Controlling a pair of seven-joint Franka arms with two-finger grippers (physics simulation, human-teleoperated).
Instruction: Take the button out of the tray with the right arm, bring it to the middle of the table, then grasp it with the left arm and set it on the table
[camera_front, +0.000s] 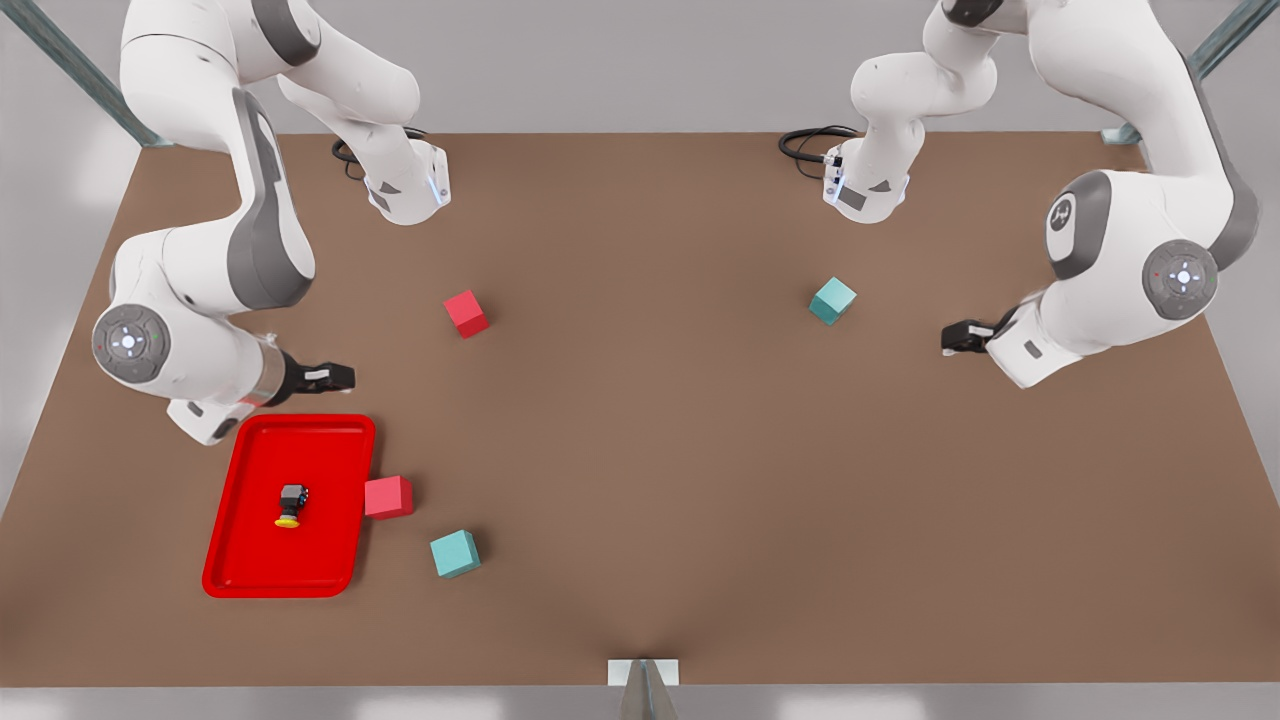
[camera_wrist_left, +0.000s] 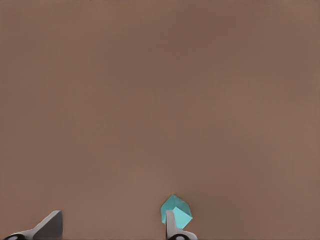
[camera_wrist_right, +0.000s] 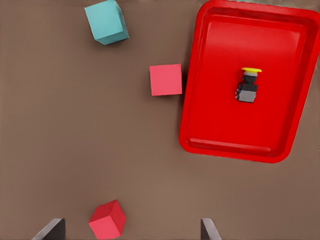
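Two arms flank the bench (camera_front: 640, 450) in the front view; the right end effector (camera_front: 335, 377) hangs just beyond the tray (camera_front: 250, 580), where the button (camera_front: 291, 503) lies tipped over, dark grey body, yellow cap. In the left wrist view, the left end effector (camera_wrist_left: 112, 227) waits, spread, near a teal cube (camera_wrist_left: 176, 210). In the right wrist view, fingers (camera_wrist_right: 50, 230) stand apart; it should descend centred over the button's body, clear of the rim.

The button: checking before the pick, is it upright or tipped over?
Tipped: the button lies on its side in the tray, yellow cap pointing sideways.

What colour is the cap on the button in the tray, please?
Yellow; the button's cap shows best in the right wrist view.
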